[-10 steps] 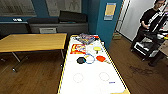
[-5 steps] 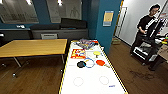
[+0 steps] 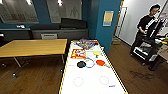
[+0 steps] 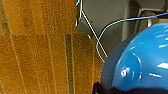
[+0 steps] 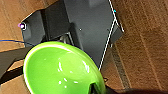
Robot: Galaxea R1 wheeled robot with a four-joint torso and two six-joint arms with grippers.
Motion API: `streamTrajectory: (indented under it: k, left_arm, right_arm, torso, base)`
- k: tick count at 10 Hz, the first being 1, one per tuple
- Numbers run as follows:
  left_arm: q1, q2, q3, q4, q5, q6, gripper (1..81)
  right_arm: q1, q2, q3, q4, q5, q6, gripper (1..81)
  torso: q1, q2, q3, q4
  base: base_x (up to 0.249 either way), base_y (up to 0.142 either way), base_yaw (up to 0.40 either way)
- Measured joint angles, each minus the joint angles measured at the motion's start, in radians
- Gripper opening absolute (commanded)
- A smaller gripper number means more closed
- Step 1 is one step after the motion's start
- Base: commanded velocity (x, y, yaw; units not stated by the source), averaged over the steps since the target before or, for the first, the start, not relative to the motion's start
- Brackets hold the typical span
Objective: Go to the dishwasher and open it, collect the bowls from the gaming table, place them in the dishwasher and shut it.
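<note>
Over the last second our head view has held still on the gaming table (image 3: pixel 93 82), so we judge we are standing in place. Our left claw holds a blue bowl (image 4: pixel 140 62), our right a green bowl (image 5: pixel 60 67), each over wooden floor (image 4: pixel 37 50). Black (image 3: pixel 81 64), red-orange (image 3: pixel 100 62) and yellow (image 3: pixel 96 53) bowls rest on the smooth white top, beside a wooden table (image 3: pixel 35 47) and blue walls (image 3: pixel 106 30); a person (image 3: pixel 145 30) stands right.
</note>
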Motion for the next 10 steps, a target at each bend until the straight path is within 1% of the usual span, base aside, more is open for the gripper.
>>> streamTrajectory:
  k: [1,2,3,4,5,6,7,8,10]
  left_arm:
    - [0.001,0.014,-0.036,-0.054,0.004,0.076,1.0]
    - [0.001,0.029,-0.066,-0.145,0.007,0.193,1.0]
    - [0.001,0.041,-0.09,-0.263,0.022,0.323,1.0]
    - [0.004,0.048,-0.114,-0.371,0.014,0.429,1.0]
    - [0.004,0.05,-0.134,-0.443,-0.006,0.488,1.0]
    - [0.003,0.055,-0.147,-0.478,-0.029,0.516,1.0]
    - [0.004,0.067,-0.149,-0.482,-0.037,0.518,1.0]
    - [0.005,0.089,-0.147,-0.481,-0.061,0.523,1.0]
    - [0.006,0.119,-0.144,-0.464,-0.109,0.53,1.0]
  right_arm:
    - [0.0,0.004,0.0,0.0,-0.001,0.0,1.0]
    - [0.0,0.007,0.0,0.0,-0.001,0.0,1.0]
    - [0.0,0.007,0.0,0.0,-0.001,0.0,1.0]
    - [0.0,0.007,0.0,0.0,-0.001,0.0,1.0]
    - [0.0,0.007,-0.001,0.0,-0.001,0.0,1.0]
    - [0.0,0.008,-0.005,0.0,-0.001,0.0,1.0]
    - [0.0,0.015,-0.021,0.0,-0.001,0.0,1.0]
    - [0.0,0.021,-0.032,0.0,-0.001,0.0,1.0]
    - [0.0,0.063,-0.096,0.0,0.0,-0.001,1.0]
  torso:
    - [0.0,0.0,0.0,0.0]
    - [0.0,0.0,0.0,0.0]
    - [0.0,0.0,0.0,0.0]
    - [0.0,0.0,0.0,0.0]
    - [0.0,0.0,0.0,0.0]
    - [0.0,0.0,0.0,0.0]
    - [0.0,0.0,0.0,0.0]
    - [-0.001,0.0,0.0,0.0]
    - [-0.001,0.0,0.0,0.0]
  base:
    - [0.0,0.0,0.0]
    - [0.0,0.0,0.0]
    - [0.0,0.0,0.0]
    - [0.0,0.0,0.0]
    - [0.0,0.0,0.0]
    - [0.0,0.0,0.0]
    - [0.0,0.0,0.0]
    - [0.0,0.0,0.0]
    - [0.0,0.0,0.0]
